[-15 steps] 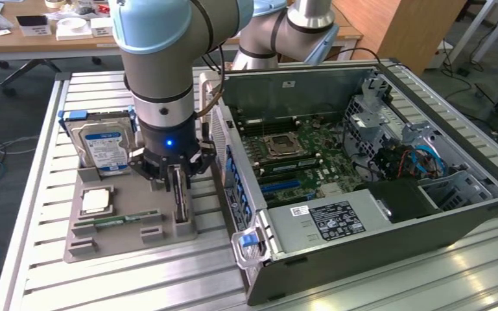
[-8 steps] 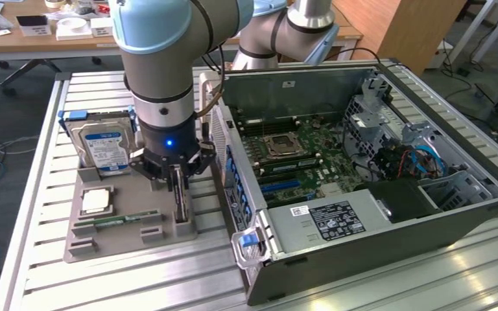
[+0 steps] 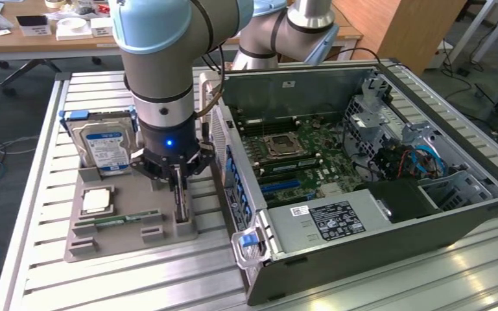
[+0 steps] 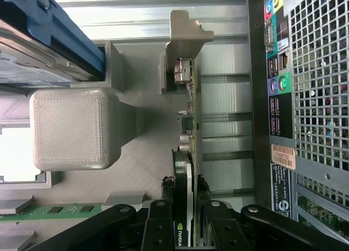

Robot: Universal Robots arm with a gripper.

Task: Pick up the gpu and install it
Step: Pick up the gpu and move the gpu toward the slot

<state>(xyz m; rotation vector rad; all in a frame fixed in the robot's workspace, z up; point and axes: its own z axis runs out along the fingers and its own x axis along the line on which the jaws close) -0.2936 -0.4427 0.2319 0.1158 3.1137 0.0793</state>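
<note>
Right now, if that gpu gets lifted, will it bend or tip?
Probably stiff: the gpu is a flat board with a metal bracket. Standing on its thin edge in the grey holder, it might tip if freed.

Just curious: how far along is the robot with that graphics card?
Early. Nothing is installed: the gpu stands edge-on in its gray holder, outside the open computer case. In hand: the gripper is down over the card. Left: lifting and installing it.

Just beside the black gripper (image 4: 185, 207) on one side stands the computer case's perforated metal rear panel (image 4: 322, 71). On the other side stand a grey ribbed plastic block (image 4: 73, 128) and a blue-railed silver hard drive (image 4: 32, 49), with bare grey tray floor (image 4: 147, 169) between.
</note>
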